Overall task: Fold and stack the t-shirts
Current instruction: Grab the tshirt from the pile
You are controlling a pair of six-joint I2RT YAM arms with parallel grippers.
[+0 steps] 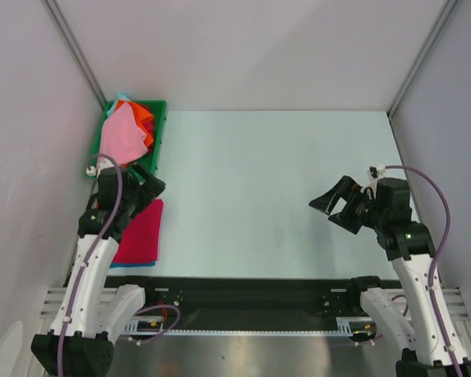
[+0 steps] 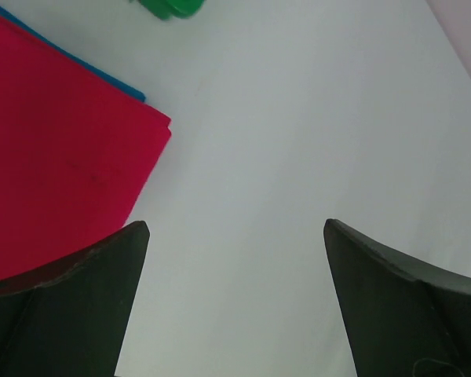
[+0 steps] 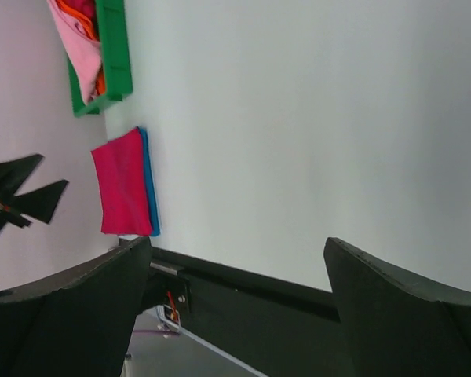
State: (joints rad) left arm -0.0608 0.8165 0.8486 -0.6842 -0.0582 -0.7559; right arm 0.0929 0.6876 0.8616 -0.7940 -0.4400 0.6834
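The pink t-shirt (image 1: 123, 135) in the green tray (image 1: 160, 118) lies just beyond the left pincer (image 1: 143, 193); the right pincer (image 1: 326, 210) is well apart. Both gape, empty.

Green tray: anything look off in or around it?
The pink shirt and orange shirt sit crumpled in the green tray, pink draping over its rim. Unfolded, but nothing is spilled or damaged. The folded magenta shirt nearby lies neat, a blue shirt edging out beneath it.

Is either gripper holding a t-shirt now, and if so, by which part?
Nothing is held: the left gripper and right gripper are both open and empty.
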